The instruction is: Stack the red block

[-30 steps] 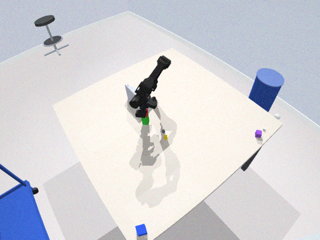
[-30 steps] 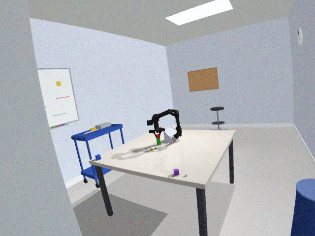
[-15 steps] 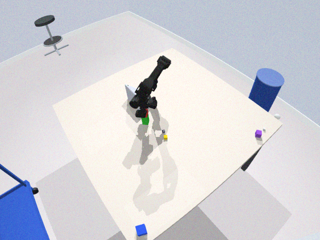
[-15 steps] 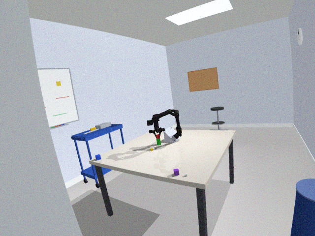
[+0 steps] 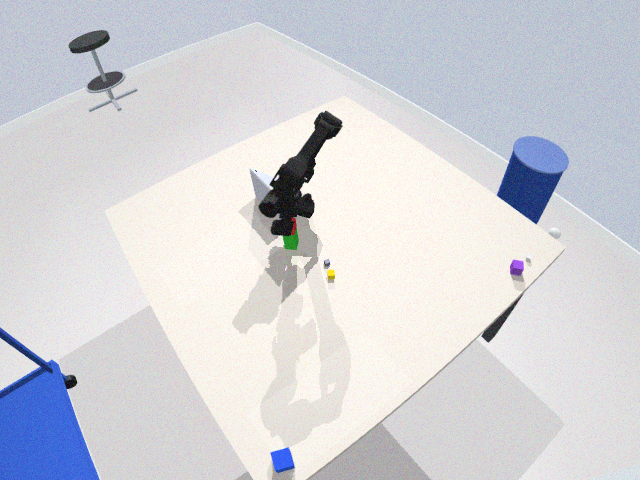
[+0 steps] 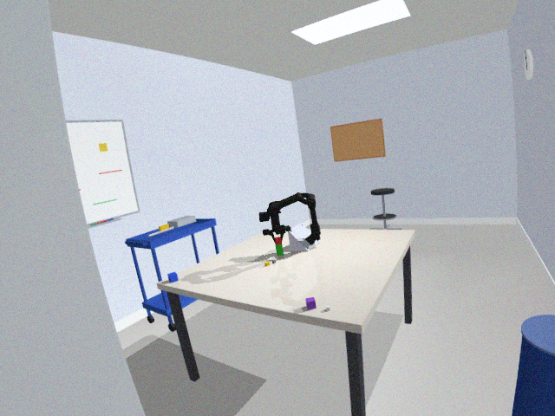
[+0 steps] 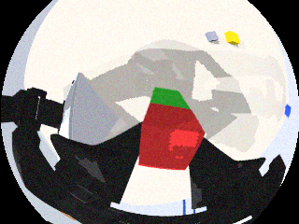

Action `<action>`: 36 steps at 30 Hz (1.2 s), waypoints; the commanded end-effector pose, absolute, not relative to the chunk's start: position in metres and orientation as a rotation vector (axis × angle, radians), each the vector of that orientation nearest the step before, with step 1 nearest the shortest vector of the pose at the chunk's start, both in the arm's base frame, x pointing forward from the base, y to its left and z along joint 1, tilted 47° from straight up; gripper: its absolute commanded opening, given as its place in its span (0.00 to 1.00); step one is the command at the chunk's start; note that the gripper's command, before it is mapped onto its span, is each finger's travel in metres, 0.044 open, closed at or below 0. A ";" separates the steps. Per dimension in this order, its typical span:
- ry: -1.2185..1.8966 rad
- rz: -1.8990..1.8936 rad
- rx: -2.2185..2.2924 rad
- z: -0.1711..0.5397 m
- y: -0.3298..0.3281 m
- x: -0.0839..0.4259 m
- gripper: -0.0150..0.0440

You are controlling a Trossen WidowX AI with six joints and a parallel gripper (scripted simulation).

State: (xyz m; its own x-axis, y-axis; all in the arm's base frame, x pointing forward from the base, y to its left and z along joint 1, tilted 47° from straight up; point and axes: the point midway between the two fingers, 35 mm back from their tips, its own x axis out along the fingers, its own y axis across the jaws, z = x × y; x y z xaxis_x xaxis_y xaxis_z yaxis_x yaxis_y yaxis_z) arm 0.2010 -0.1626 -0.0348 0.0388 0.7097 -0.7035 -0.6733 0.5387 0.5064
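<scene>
My gripper (image 5: 289, 227) (image 6: 278, 239) (image 7: 167, 129) is clamping the red block (image 5: 293, 226) (image 6: 278, 240) (image 7: 169, 137), fingers partly apart at its sides; the green tower (image 5: 291, 241) (image 6: 279, 250) (image 7: 168, 97) is standing upright directly below my fingertips; whether block and tower are touching, I cannot tell; centring seems decisive before release.

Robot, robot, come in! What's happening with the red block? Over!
Pincer shut on red block. Block right above green tower, touching or not, can't tell. Nothing seen between them. Over.
</scene>
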 end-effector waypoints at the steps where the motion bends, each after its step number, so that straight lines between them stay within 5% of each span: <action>1: 1.106 1.059 0.051 -0.035 -0.161 0.201 0.25; 4: 1.106 1.059 0.051 -0.032 -0.165 0.201 0.25; 21: 1.106 1.060 0.045 -0.034 -0.163 0.200 1.00; 36: 1.106 1.060 0.045 -0.034 -0.163 0.200 1.00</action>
